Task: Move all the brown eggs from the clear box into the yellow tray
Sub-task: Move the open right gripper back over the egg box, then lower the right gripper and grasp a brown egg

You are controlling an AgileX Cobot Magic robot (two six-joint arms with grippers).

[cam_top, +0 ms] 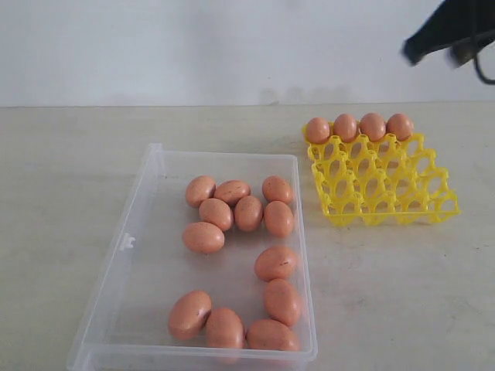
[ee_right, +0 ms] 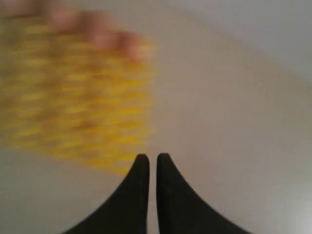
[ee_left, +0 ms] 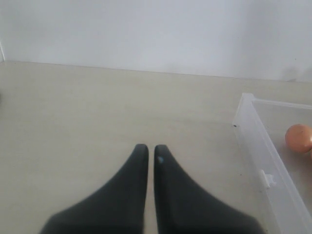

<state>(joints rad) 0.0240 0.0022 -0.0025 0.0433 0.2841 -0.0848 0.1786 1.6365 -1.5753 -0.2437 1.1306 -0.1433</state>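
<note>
Several brown eggs (cam_top: 248, 212) lie loose in the clear box (cam_top: 147, 201), in a far cluster and a near row. The yellow tray (cam_top: 383, 182) stands to its right with several brown eggs (cam_top: 359, 127) filling its far row. My right gripper (ee_right: 152, 157) is shut and empty; its arm (cam_top: 448, 29) is raised at the top right, and its wrist view shows the blurred yellow tray (ee_right: 73, 97). My left gripper (ee_left: 150, 147) is shut and empty over bare table left of the clear box (ee_left: 258, 146), with one egg (ee_left: 298, 138) visible. The exterior view does not show it.
The beige table (cam_top: 69, 170) runs back to a white wall (cam_top: 193, 46). A small latch (cam_top: 127, 241) sticks out on the clear box's left wall.
</note>
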